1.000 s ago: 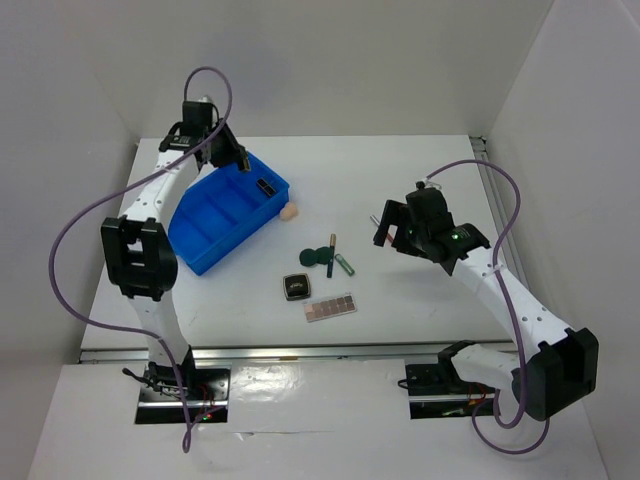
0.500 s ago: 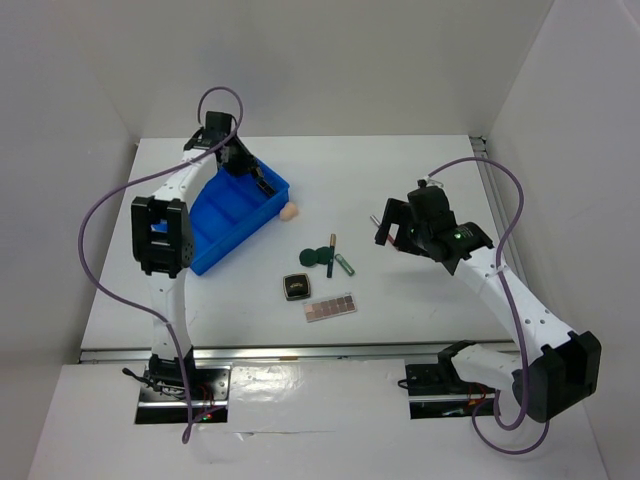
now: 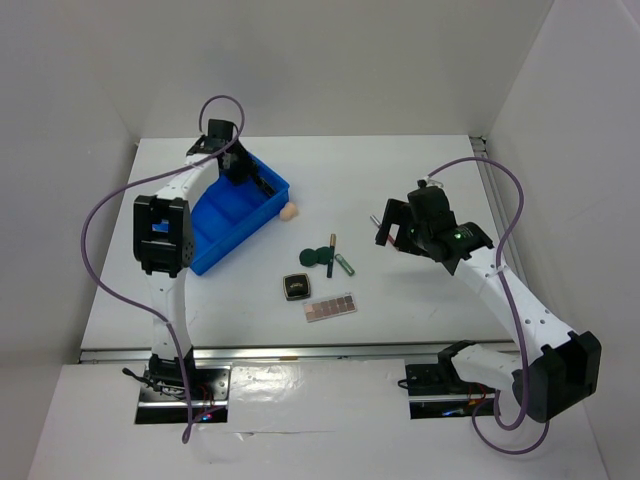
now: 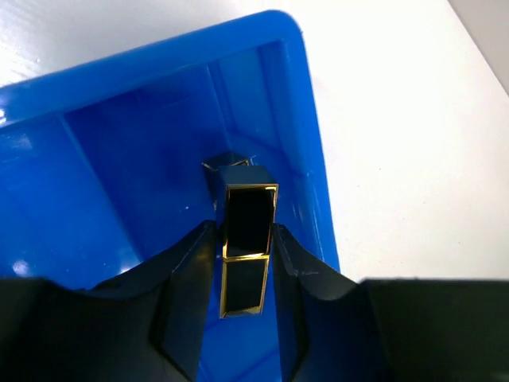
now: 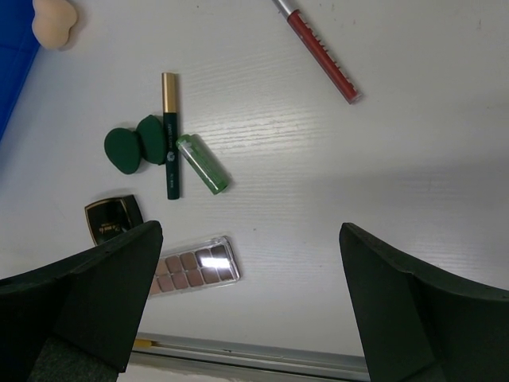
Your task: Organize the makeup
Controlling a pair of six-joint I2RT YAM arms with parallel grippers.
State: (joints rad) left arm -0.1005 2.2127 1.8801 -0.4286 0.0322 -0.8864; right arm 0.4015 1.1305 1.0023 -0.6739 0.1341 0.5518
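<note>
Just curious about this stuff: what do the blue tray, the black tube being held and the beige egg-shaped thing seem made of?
The blue tray: likely moulded plastic, glossy, with soft highlights on its walls. The black tube: probably hard plastic or lacquered metal, shiny with gold edges. The beige egg-shaped thing: seemingly soft foam, matte, no shine.

The right tool [image 5: 249,231] hangs wide open above the white tabletop [image 5: 382,159]. Two dark green sponges [image 5: 131,147] lie against the left side of the dark green gold-capped pencil [image 5: 169,135]. A light green tube [image 5: 202,163] is just to its right. A square compact [image 5: 114,219] and an eyeshadow palette [image 5: 195,270] lie below it. A red pencil [image 5: 322,54] lies well apart, up and right. A beige sponge [image 5: 54,20] sits far up-left.
</note>
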